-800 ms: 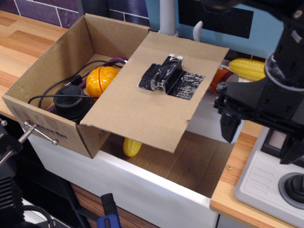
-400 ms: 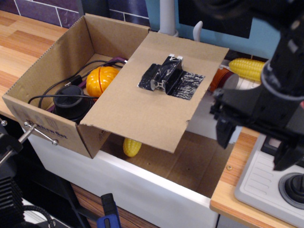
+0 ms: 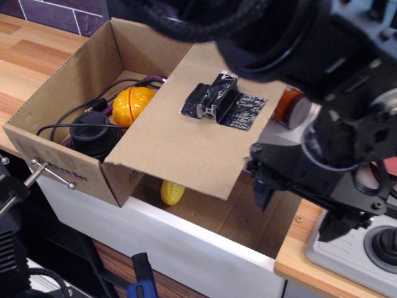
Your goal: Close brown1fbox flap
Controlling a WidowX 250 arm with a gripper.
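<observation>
At the left and centre of your view sits the brown1fbox [image 3: 80, 112], a big brown cardboard box resting on the edge of the wooden desk [image 3: 25, 53] with its top open. You can see purple lettering on its near front wall, only partly readable from this angle. Its right-hand flap [image 3: 186, 146] is folded outward and lies roughly level, reaching out over the white sink-like basin [image 3: 186, 239] to the right of the box; a patch of black tape [image 3: 222, 104] with a small dark block under it is stuck near the flap's far end. Inside the box you have an orange pumpkin-shaped toy [image 3: 131, 103] toward the back, a black round object [image 3: 91, 133] nearer the front, and thin black cable [image 3: 68, 126] looping across both; a purple item peeks out behind the pumpkin. Under the open flap, down in the basin, a yellow corn cob [image 3: 172, 191] shows partly. Your arm fills the upper right of the view, and its black pincer [image 3: 298, 208] hangs just off the flap's right edge, above the basin, not touching the cardboard; two dark fingers [image 3: 263, 191] point downward with a clear gap between them and nothing held. An orange-and-grey can [image 3: 290, 107] lies behind the arm.
</observation>
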